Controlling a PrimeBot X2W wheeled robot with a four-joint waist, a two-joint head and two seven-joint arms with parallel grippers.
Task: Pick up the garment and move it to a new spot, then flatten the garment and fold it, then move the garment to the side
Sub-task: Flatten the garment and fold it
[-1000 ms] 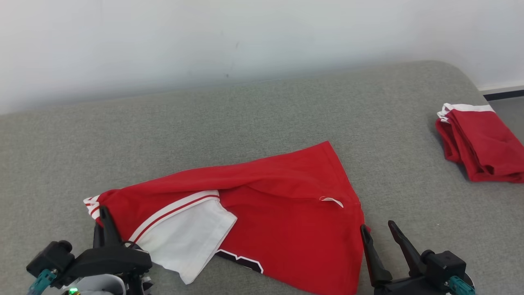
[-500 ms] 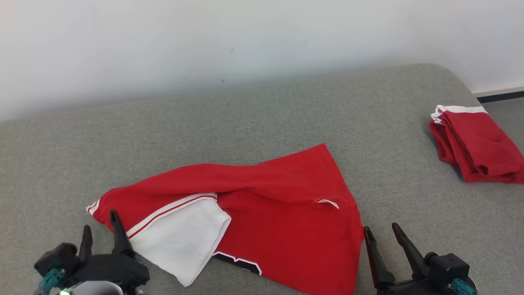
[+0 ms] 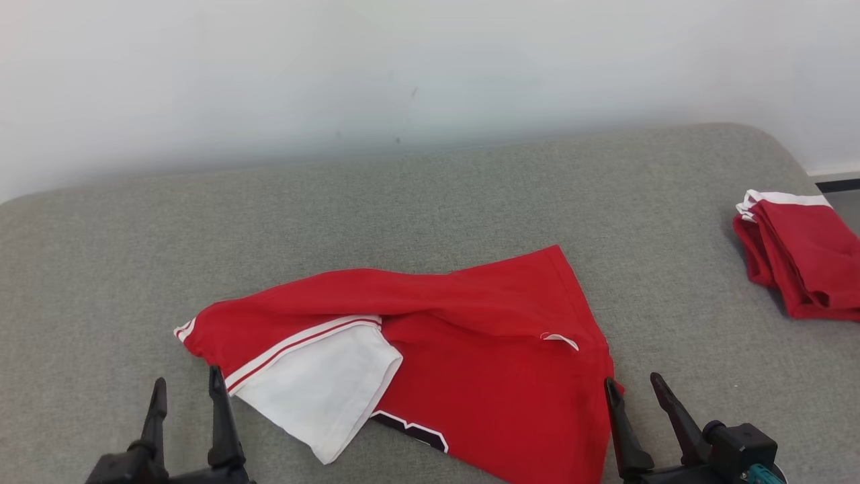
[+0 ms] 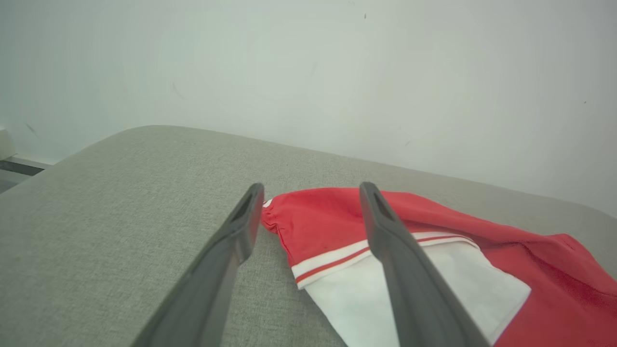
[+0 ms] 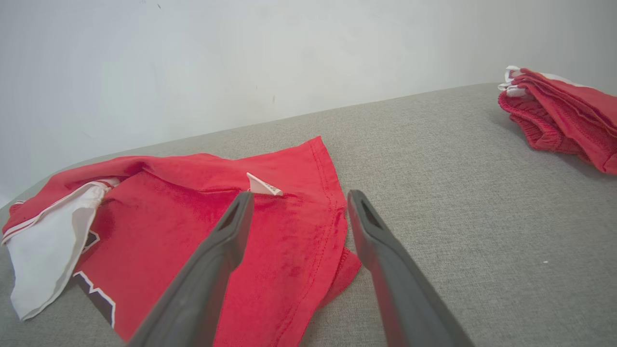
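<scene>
Plain indoor room, grey fabric-covered pad (image 3: 430,195) against bare white wall (image 3: 430,60), dark skirting (image 3: 836,183)

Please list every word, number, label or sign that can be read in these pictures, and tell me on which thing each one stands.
No text here can be read.
The black and white print at the near edge of the red garment: mostly hidden, not readable.
The small white tag on the same garment: too small to read.
The folded red garment at the right: no writing seen.

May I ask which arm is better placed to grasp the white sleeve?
Left: the open left gripper sits beside the white sleeve; the right gripper is at the opposite hem of the garment.
</scene>
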